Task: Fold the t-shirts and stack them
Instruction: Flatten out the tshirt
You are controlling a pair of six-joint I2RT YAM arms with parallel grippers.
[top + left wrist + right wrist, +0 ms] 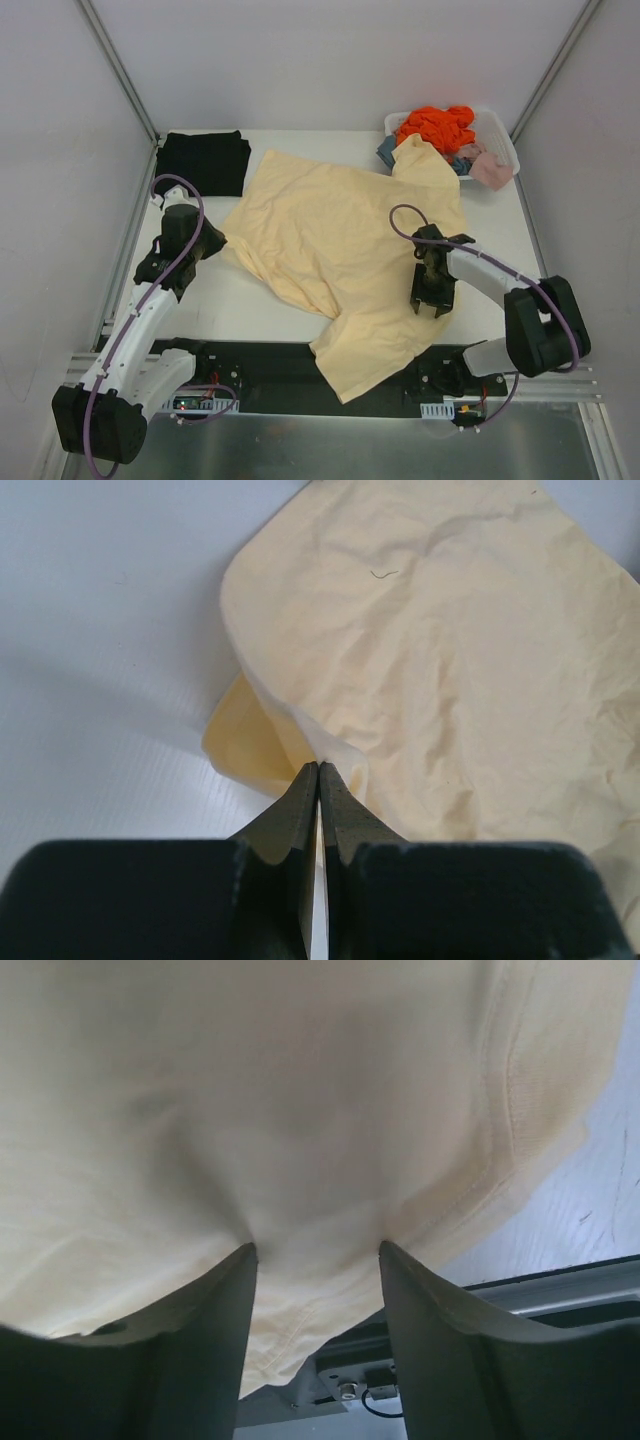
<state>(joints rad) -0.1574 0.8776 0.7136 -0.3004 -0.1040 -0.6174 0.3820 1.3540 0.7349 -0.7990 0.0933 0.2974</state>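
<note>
White counter (260, 300) fills the top view between pale walls. The pale yellow t-shirt (340, 235) lies spread and rumpled across its middle, one end reaching past the near edge, and the black t-shirt (205, 162) sits folded at the far left corner. A white basket (507, 143) of mixed clothes stands at the far right corner, against the yellow shirt's far tip. The left arm (150, 300) reaches the shirt's left edge, and the right arm (500, 280) points down onto its right side. From the left wrist, the left jaws are pressed together on a lifted fold at the yellow shirt's edge, above bare counter. From the right wrist, the right jaws stand partly apart, their tips pushed into the yellow cloth, which bulges between them.
</note>
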